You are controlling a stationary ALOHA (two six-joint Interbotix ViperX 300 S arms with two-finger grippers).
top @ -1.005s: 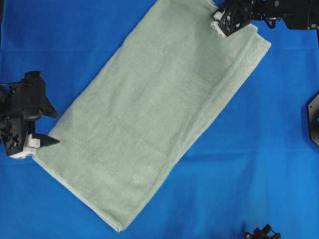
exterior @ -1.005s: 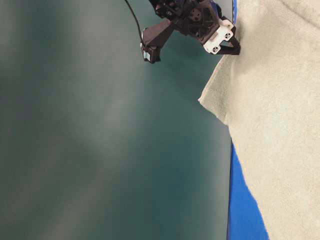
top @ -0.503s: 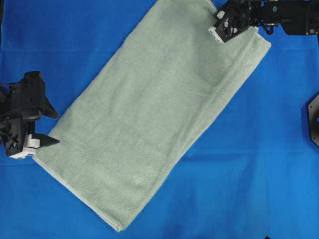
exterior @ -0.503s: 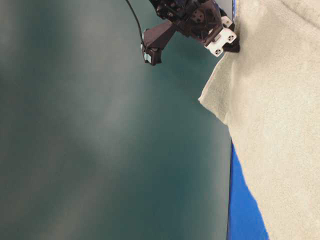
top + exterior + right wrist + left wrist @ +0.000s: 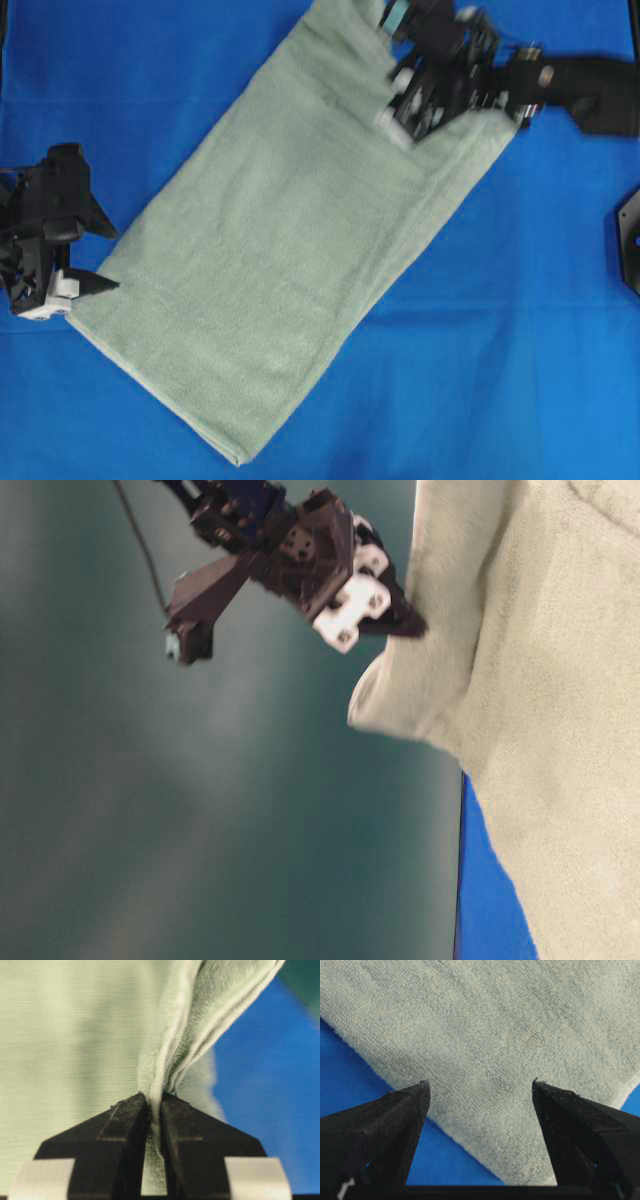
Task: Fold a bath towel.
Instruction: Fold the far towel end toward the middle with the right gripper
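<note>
— Blue cloth (image 5: 520, 330) underneath, covering the whole surface. And on it?

— Towel (image 5: 290, 260), pale sage green, spread flat, taking up most of the middle. Long axis on a diagonal in the overhead view: lower left up to upper right.

— Ends?

— Lower end pointing toward the bottom edge, one corner just beside the left gripper (image 5: 85, 285). Middle of the upper right edge pulled off the cloth, pinched into a narrow ridge, with a fold hanging below in the table-level view.

— Held by what?

— Right gripper (image 5: 154, 1102), jaws nearly together, clamped on that towel edge. Blurred overhead, above the upper part of the towel.

— Left side?

— Jaws spread wide, gripping nothing. From the wrist view, both tips over the towel's edge, blue showing at lower left and at the far right.
</note>
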